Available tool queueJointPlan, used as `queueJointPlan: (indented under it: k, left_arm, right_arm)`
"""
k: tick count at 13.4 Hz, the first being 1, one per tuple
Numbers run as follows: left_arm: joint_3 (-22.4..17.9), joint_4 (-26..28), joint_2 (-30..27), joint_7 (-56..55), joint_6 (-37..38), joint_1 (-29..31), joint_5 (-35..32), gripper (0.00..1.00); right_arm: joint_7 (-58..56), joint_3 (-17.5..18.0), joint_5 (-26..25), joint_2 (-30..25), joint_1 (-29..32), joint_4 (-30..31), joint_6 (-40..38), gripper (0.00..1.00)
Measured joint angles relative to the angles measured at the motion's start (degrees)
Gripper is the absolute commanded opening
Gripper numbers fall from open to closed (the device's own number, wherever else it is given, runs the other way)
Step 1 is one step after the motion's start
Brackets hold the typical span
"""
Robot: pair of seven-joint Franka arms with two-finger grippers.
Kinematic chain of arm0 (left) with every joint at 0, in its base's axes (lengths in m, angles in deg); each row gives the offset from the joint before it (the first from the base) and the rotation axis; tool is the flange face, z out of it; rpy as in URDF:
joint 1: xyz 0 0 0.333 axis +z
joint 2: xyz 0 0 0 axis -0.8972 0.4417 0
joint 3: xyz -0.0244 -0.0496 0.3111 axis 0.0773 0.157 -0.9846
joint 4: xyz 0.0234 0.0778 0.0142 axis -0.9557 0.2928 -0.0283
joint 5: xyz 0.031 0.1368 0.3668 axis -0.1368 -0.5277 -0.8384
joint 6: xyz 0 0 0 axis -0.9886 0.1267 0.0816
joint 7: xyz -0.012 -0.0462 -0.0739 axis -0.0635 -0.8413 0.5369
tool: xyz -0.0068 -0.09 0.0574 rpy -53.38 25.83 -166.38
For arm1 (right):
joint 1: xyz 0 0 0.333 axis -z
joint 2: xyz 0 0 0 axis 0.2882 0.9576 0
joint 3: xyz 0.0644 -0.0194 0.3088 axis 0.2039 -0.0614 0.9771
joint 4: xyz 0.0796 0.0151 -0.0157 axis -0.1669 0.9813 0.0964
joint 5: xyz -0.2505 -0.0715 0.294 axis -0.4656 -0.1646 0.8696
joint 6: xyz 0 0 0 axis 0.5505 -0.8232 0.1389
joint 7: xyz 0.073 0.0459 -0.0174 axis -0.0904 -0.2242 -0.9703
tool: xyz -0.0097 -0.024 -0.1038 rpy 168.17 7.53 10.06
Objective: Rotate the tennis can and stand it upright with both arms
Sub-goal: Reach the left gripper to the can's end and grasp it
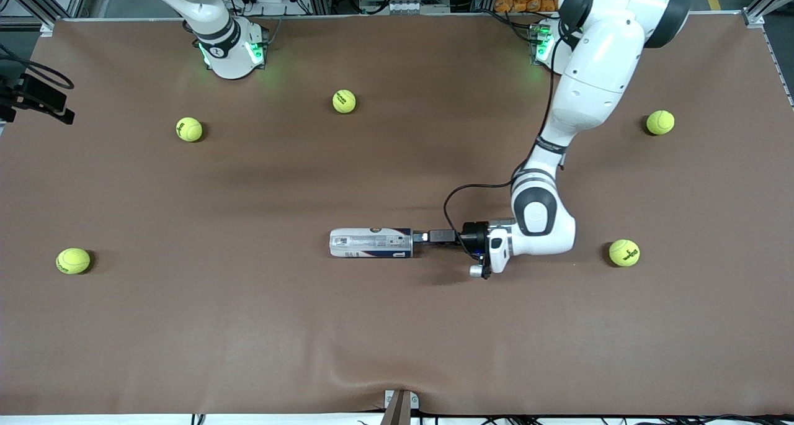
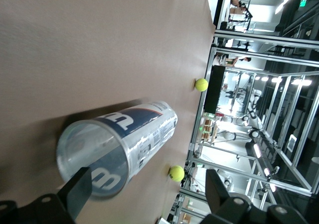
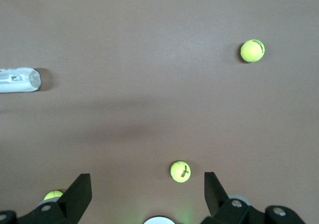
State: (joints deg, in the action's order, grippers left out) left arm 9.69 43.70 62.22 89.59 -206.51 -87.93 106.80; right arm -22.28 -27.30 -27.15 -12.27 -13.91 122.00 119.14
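While the tennis can (image 1: 371,242) is lying on its side near the middle of the brown table (image 1: 248,326), somewhat closer to the front camera's edge than to the edge where the bases stand, the left arm (image 1: 595,84) is reaching down from its base and bending low over the surface. Its wrist is lying level with the tabletop, and the left gripper (image 1: 423,236) is sitting right at the can's end that faces the left arm's end of the table. In the left wrist view the fingers (image 2: 77,191) are standing wide apart, one in front of the can's open mouth (image 2: 94,159) and the other out beside the can; they are gripping nothing, and I cannot tell whether they are touching the rim.

The right arm (image 1: 214,28) is waiting up near its base, mostly out of the front view. The right gripper (image 3: 144,196) is hanging high over the table with its fingers spread wide and nothing between them.

Five tennis balls (image 1: 344,101) are lying scattered well apart around the surface, toward its edges and corners.
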Motion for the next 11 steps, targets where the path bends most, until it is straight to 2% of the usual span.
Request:
queueJointPlan:
  k: [2, 3, 4, 6, 7, 11]
  left_arm:
    - [0.0, -1.08, 1.25, 0.0, -0.44, -1.06, 0.85, 1.0]
    - [-0.01, -1.36, 1.59, 0.0, -0.46, -1.2, 0.91, 0.93]
    - [-0.02, -1.7, 1.89, 0.0, -0.47, -1.26, 0.92, 0.71]
    - [-0.02, -2.52, 2.28, 0.0, -0.68, -1.46, 0.92, 0.13]
    - [-0.02, -2.78, 2.32, 0.0, -0.97, -1.69, 0.92, 0.0]
    - [-0.06, -3.13, 2.33, 0.0, -1.46, -2.07, 0.92, 0.0]
  right_arm:
    - [-0.13, -0.07, 0.88, 0.0, 1.23, -0.01, 0.08, 1.0]
    - [-0.29, -0.11, 1.02, -0.01, 1.77, -0.01, 0.08, 1.0]
    - [-0.36, -0.11, 1.07, -0.01, 2.09, -0.01, 0.08, 1.0]
    - [-0.36, -0.07, 1.09, -0.01, 2.17, -0.01, 0.08, 1.0]
    - [-0.36, -0.02, 1.09, -0.01, 2.17, -0.01, 0.09, 1.0]
    - [-0.37, 0.02, 1.1, 0.01, 2.17, 0.1, 0.73, 1.0]
